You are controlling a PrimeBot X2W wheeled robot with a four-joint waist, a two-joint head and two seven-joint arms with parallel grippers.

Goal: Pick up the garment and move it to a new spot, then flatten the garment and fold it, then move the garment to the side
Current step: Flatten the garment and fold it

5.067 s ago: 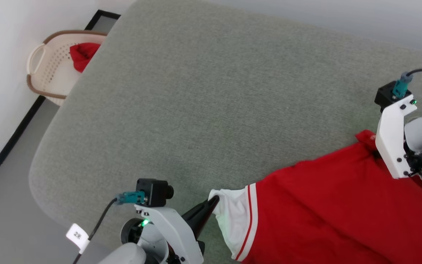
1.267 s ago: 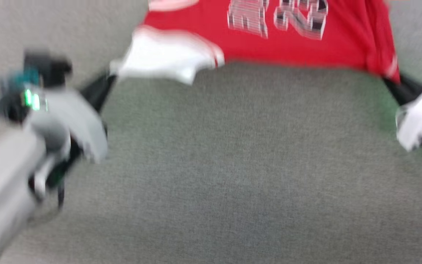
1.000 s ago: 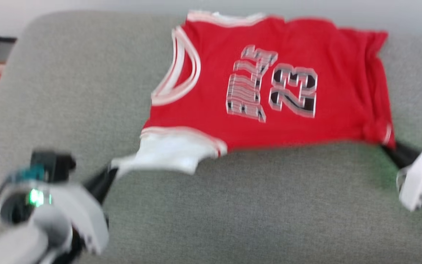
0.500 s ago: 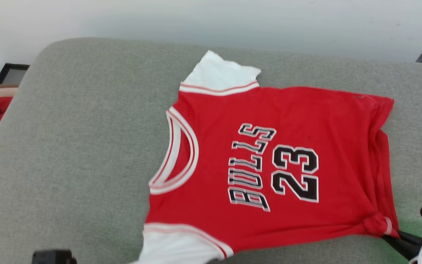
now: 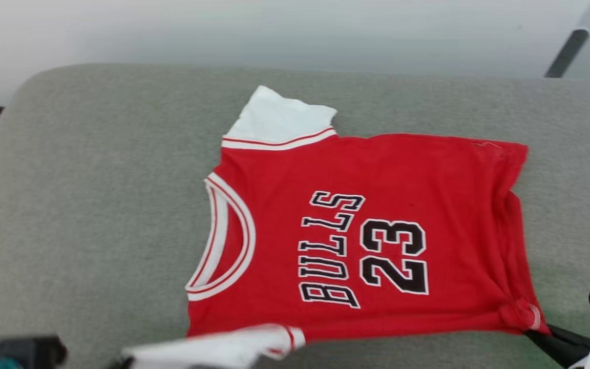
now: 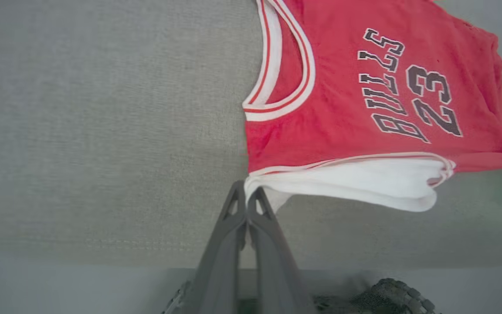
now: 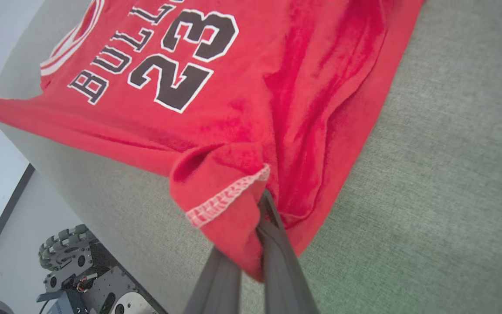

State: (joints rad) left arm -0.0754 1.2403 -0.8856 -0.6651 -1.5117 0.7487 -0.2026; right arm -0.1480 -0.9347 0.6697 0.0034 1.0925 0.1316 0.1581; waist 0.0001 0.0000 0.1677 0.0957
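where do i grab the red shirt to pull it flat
By its two near corners, coming low from the robot's edge of the grey cushion: the near white sleeve and the hem corner. The garment lies sideways, collar left, hem right, so those ends stretch it. The left gripper and right gripper are shut there.

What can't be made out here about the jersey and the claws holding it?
- Right wrist view: tips of the right claw buried in the jersey hem's bunched corner; layers pinched unclear.
- Head view: near white sleeve blurred, cut by the bottom edge.
- Head view: dark bar at top right blurred, cropped; unidentifiable.
- All views: jersey's underside hidden against the grey cushion.
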